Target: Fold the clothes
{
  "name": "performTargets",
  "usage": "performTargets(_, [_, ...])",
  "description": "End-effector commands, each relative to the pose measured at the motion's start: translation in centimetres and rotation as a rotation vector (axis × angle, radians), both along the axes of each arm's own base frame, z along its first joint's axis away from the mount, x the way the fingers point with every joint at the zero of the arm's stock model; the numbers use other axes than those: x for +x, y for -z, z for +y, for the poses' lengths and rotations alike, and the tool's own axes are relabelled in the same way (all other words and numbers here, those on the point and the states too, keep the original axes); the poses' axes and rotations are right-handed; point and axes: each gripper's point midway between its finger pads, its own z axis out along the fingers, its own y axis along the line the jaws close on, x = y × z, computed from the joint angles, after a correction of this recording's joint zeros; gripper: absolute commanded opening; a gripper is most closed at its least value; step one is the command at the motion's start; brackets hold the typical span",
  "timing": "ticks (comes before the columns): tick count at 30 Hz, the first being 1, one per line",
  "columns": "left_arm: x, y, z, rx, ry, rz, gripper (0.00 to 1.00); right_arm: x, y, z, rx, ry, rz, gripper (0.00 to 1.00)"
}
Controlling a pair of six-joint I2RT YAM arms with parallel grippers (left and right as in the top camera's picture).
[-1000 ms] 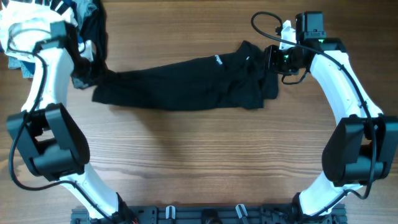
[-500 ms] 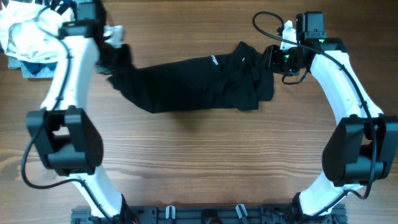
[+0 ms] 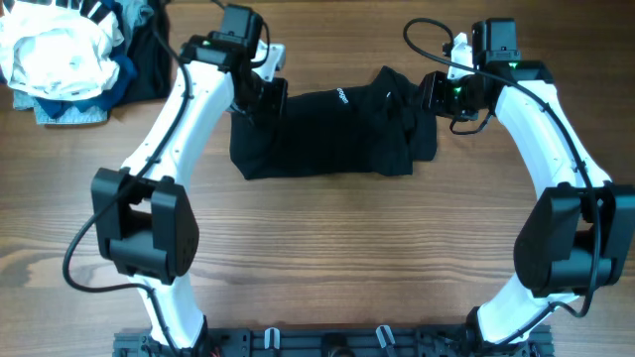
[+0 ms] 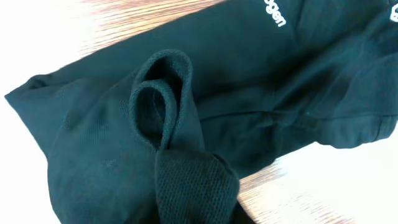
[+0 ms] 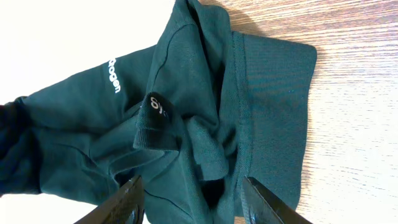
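The clothes are one black garment (image 3: pixel 327 139) lying across the far middle of the table, with white lettering (image 3: pixel 344 96) near its top edge. My left gripper (image 3: pixel 260 99) is just opening to let go of the garment's left end over the garment's left part. In the left wrist view a bunched loop of black fabric (image 4: pixel 161 106) rises from the jaws and hides the fingers. My right gripper (image 3: pixel 433 95) is open over the garment's right end. In the right wrist view its fingers (image 5: pixel 196 199) straddle the rumpled fabric (image 5: pixel 267 93) without closing on it.
A pile of white, blue and dark clothes (image 3: pixel 55 55) lies at the far left corner. The wooden table (image 3: pixel 327 258) extends in front of the garment. The arm bases stand at the near edge.
My left gripper has carried the garment's left end from the far left to the right, so the garment is now much shorter. The right arm has not moved.
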Motion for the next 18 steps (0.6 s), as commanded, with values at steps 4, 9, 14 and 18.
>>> performTargets(4, [0.1, 2.1, -1.1, -0.013, 0.013, 0.048, 1.0, 0.2, 0.5, -0.2, -0.01, 0.012, 0.01, 0.54])
performTargets(9, [0.2, 2.4, 0.0, 0.037, -0.006, 0.046, 1.0, 0.3, 0.4, -0.2, -0.01, 0.012, 0.003, 0.55])
performTargets(14, [-0.7, 2.8, 1.8, 0.073, -0.034, 0.099, 1.0, 0.3, 0.5, -0.2, -0.014, 0.013, 0.003, 0.55])
performTargets(18, [-1.7, 2.9, 2.3, 0.089, -0.032, 0.139, 1.0, 0.4, 0.7, -0.9, -0.042, 0.048, 0.011, 0.55])
